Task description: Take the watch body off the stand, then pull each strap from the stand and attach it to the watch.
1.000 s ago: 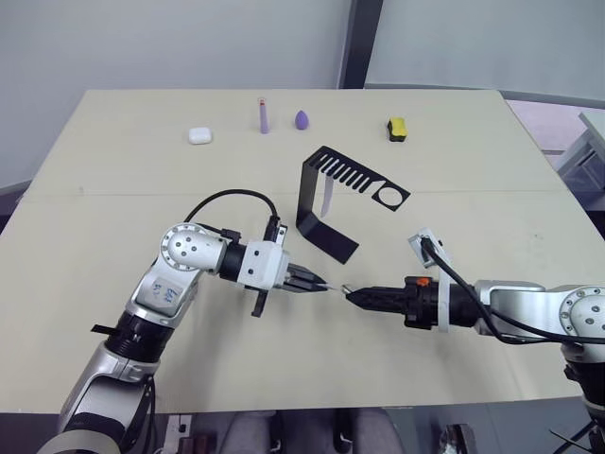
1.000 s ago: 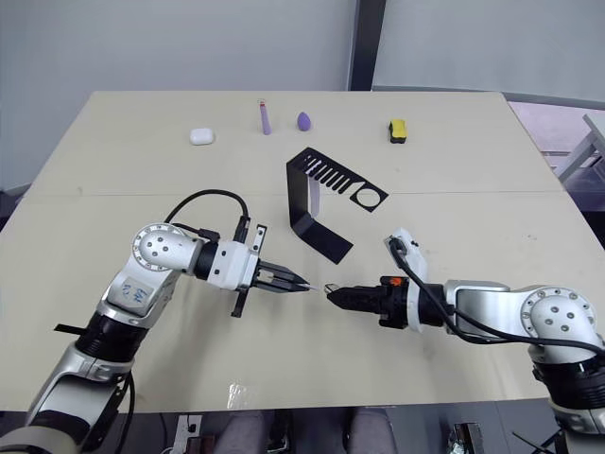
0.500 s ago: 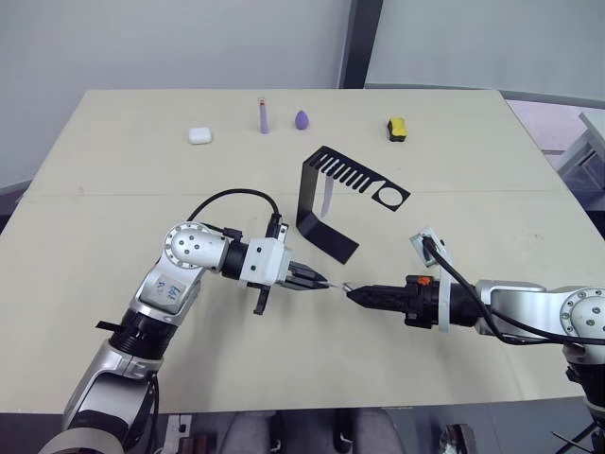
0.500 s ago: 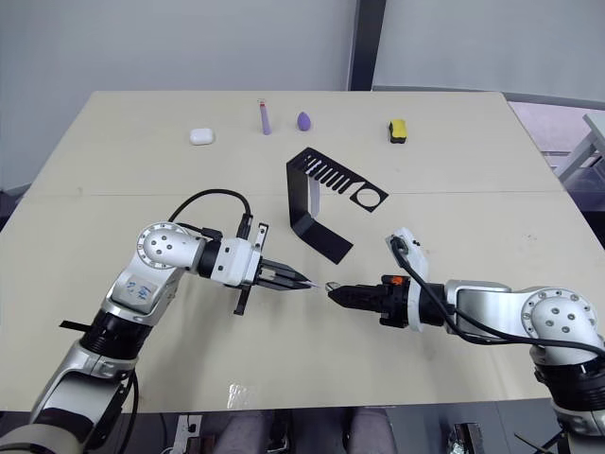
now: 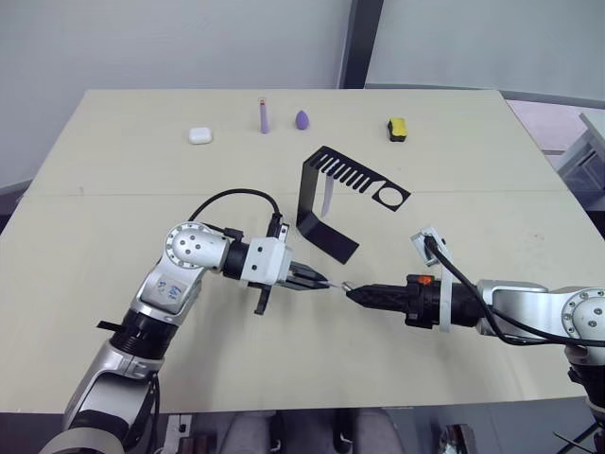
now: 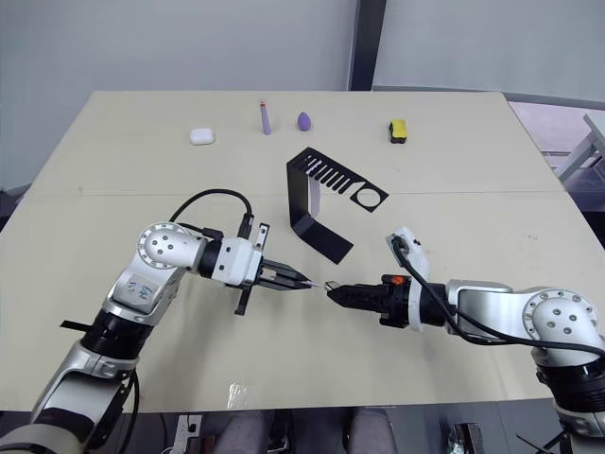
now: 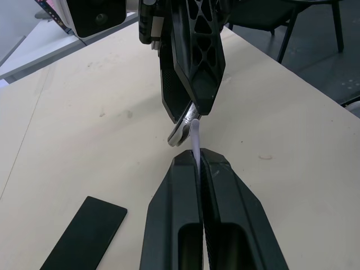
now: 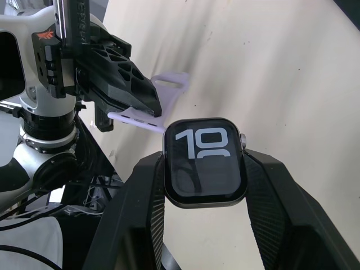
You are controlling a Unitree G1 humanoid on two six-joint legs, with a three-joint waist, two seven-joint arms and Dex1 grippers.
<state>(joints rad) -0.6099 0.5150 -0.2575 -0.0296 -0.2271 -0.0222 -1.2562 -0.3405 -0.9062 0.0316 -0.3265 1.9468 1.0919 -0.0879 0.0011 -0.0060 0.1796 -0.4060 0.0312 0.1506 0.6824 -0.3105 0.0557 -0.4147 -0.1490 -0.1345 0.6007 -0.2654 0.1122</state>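
The watch body [image 8: 205, 160], dark screen with white digits, sits clamped between my right gripper's [image 8: 203, 163] two fingers. My left gripper [image 7: 199, 154] is shut on a pale lavender strap [image 7: 195, 136], held edge-on. The strap's free end touches the watch body's rim. Both grippers meet tip to tip over the table's middle, the left gripper [image 5: 321, 282] just left of the right gripper [image 5: 352, 293]. Behind them stands the black stand [image 5: 308, 194], with another strap [image 5: 327, 200] hanging from its slotted top.
Along the table's far side lie a white earbud case [image 5: 199, 135], a purple stick [image 5: 264, 115], a purple drop-shaped piece [image 5: 302, 120] and a yellow-and-black block [image 5: 397, 128]. The stand's flat base [image 5: 329, 240] reaches close to my left gripper.
My left arm's elbow has edged slightly right. Both grippers stay tip to tip with the same hold.
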